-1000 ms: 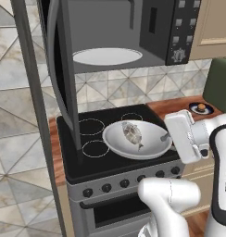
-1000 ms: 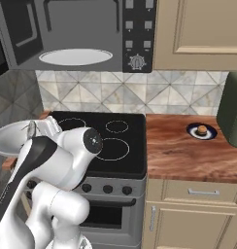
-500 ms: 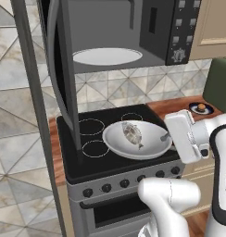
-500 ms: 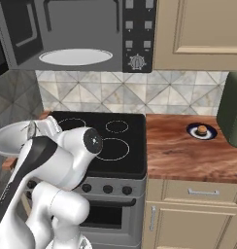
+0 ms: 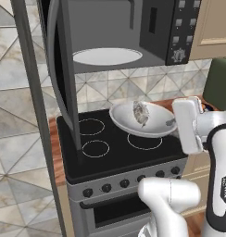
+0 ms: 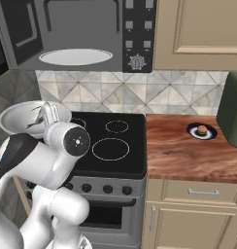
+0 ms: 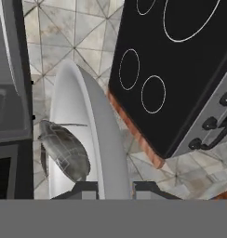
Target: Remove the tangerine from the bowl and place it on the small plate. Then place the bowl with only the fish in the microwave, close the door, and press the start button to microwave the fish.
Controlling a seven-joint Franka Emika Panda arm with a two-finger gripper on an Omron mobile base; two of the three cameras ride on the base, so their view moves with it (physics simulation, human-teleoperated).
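Pale grey-white bowl (image 5: 133,124) carries a silvery-grey, dark-mottled fish (image 5: 141,112). Black stovetop (image 6: 121,146) has thin white rings. Reddish-brown wood-grain tabletop (image 6: 188,158) bears a navy, pale-ringed small plate (image 6: 194,131) with an orange tangerine (image 6: 202,130).

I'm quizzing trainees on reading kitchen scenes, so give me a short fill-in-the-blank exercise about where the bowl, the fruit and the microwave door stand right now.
1. The gripper is shut on the rim of the wide light grey-white bowl, which holds a silvery-grey ____.
2. The tiny orange tangerine sits on the small dark navy ____.
3. The large dark microwave has its door standing ____.
4. The bowl is held above the black ____.

Missing words: fish; plate; open; stovetop
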